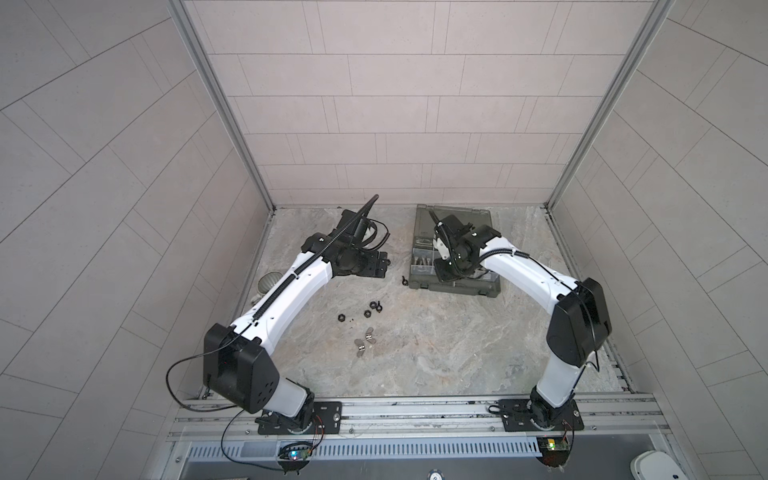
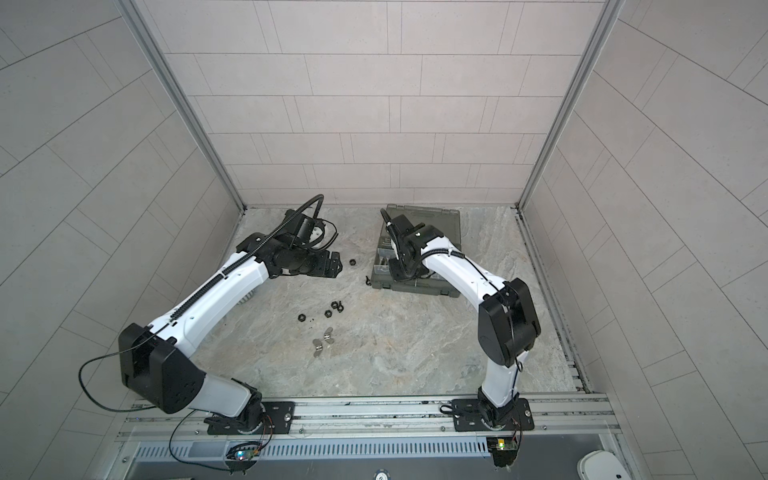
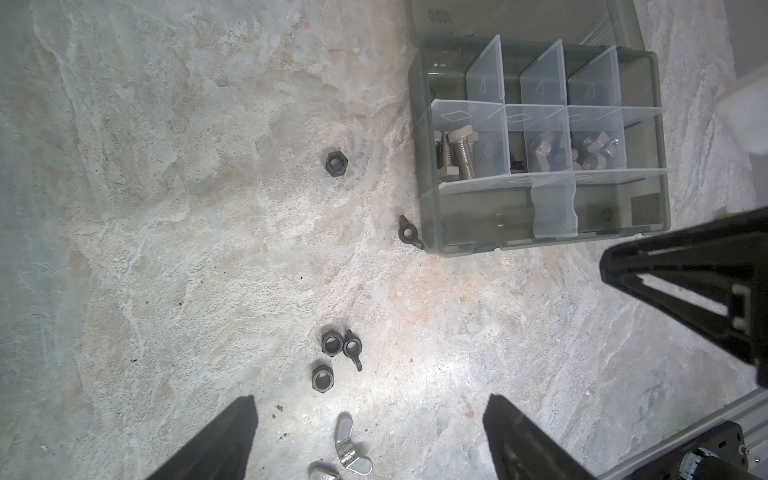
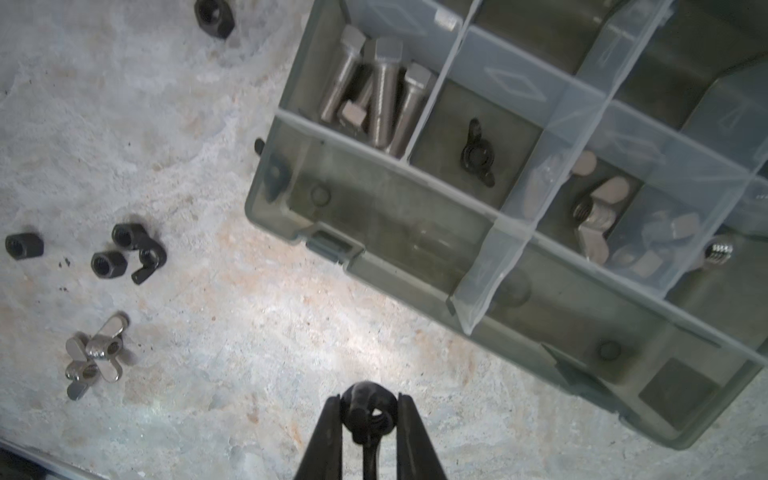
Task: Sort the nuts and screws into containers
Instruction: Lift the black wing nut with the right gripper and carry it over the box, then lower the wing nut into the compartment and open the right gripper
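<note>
The right claw [image 4: 369, 406] was clenched on a black wing nut [image 4: 360, 395], pinched between its two tips. In the right wrist view those tips stood over bare tabletop [image 4: 249, 332], near the front wall of the box [image 4: 374, 266]. In both top views that arm's wrist hung over the near side of the box.

The left claw [image 3: 372, 409] was released, its jaws spread wide with nothing between them, above the loose nuts and to the left of the box.

The lid [image 1: 457, 216] lay open behind the box. The screws [image 3: 457, 158] lay together in the end compartment [image 4: 291, 83] of the middle row. The next compartment along held a lone wing nut [image 4: 478, 153], black. The one after it held silver wing nuts [image 4: 594, 220], and the one after that held silver hex nuts [image 4: 669, 241].

On the tabletop, a stray wing nut [image 3: 409, 232], black, lay just beside the box's near corner. A single black hex nut [image 3: 334, 164] sat apart from everything else. Nearer the left claw was a cluster [image 3: 332, 353] of two black hex nuts and a black wing nut, close together. One more hex nut [image 4: 24, 246] lay a little off from them. A silver pair [image 4: 95, 353] of wing nuts lay touching each other.

A ribbed mug [image 1: 270, 282] stood at the tabletop's left edge, partly hidden by the left arm.
</note>
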Available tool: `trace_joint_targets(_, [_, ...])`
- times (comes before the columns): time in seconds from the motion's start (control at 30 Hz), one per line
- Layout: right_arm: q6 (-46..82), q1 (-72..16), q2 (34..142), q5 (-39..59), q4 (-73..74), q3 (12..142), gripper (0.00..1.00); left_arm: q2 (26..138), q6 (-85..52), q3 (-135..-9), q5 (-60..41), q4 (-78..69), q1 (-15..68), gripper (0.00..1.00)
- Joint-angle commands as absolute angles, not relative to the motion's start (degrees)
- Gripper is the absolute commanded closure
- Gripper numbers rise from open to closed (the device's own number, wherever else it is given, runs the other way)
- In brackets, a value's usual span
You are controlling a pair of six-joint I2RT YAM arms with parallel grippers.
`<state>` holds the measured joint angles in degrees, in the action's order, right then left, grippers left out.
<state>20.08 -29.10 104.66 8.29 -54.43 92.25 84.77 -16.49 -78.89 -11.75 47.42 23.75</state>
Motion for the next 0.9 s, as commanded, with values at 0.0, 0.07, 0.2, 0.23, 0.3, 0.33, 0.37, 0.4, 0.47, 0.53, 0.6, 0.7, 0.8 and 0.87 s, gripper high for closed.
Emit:
trace_joint_targets(0.0, [18.7, -27.0, 109.4, 7.5, -56.9, 97.4, 0.89, 84.5, -16.1, -78.7, -13.7, 48.2, 22.5, 0.08])
trace_joint_targets(0.07, [18.6, -25.8, 112.4, 8.2, -56.9, 100.7, 0.89, 84.6, -16.3, -78.5, -14.5, 48.3, 21.6, 0.08])
trace_joint_targets(0.2, [18.7, -23.7, 117.8, 9.5, -57.2, 106.8, 0.89, 85.1, -16.5, -78.3, -16.4, 48.3, 20.0, 0.08])
trace_joint_targets(0.23, [18.7, -23.3, 119.1, 9.6, -57.5, 108.4, 0.89, 85.2, -16.4, -78.3, -16.6, 48.4, 19.6, 0.08])
trace_joint_targets(0.3, [18.7, -22.6, 121.3, 9.7, -57.9, 110.7, 0.89, 85.8, -16.0, -78.5, -17.1, 48.5, 18.9, 0.08])
trace_joint_targets(0.33, [18.7, -22.3, 122.3, 10.0, -58.1, 111.7, 0.89, 86.1, -15.8, -78.7, -17.3, 48.6, 18.4, 0.08])
trace_joint_targets(0.37, [18.8, -21.9, 123.0, 10.1, -58.0, 112.4, 0.89, 86.4, -15.6, -78.8, -17.6, 48.7, 18.1, 0.08])
trace_joint_targets(0.4, [19.0, -21.7, 123.8, 10.3, -58.0, 113.0, 0.89, 86.8, -15.3, -79.1, -17.9, 48.8, 17.7, 0.08])
trace_joint_targets(0.47, [19.2, -21.3, 125.2, 10.5, -58.1, 114.0, 0.89, 87.7, -14.9, -79.7, -18.4, 49.4, 17.0, 0.08])
trace_joint_targets(0.53, [19.2, -20.9, 126.3, 10.5, -58.1, 114.7, 0.88, 88.7, -14.4, -80.4, -19.2, 49.8, 16.3, 0.08])
trace_joint_targets(0.6, [19.3, -20.4, 127.2, 10.7, -58.2, 115.2, 0.89, 90.0, -13.8, -81.4, -20.2, 50.6, 15.8, 0.08])
trace_joint_targets(0.7, [19.3, -19.6, 128.0, 11.0, -58.2, 115.4, 0.89, 92.0, -12.3, -83.1, -22.6, 52.2, 14.9, 0.08])
trace_joint_targets(0.8, [19.3, -19.1, 128.2, 11.2, -58.3, 115.3, 0.89, 93.4, -12.0, -83.9, -23.5, 52.5, 14.3, 0.08])
trace_joint_targets(0.87, [19.2, -18.9, 128.4, 11.2, -58.4, 115.2, 0.88, 93.7, -12.0, -84.0, -24.0, 52.2, 14.1, 0.08])
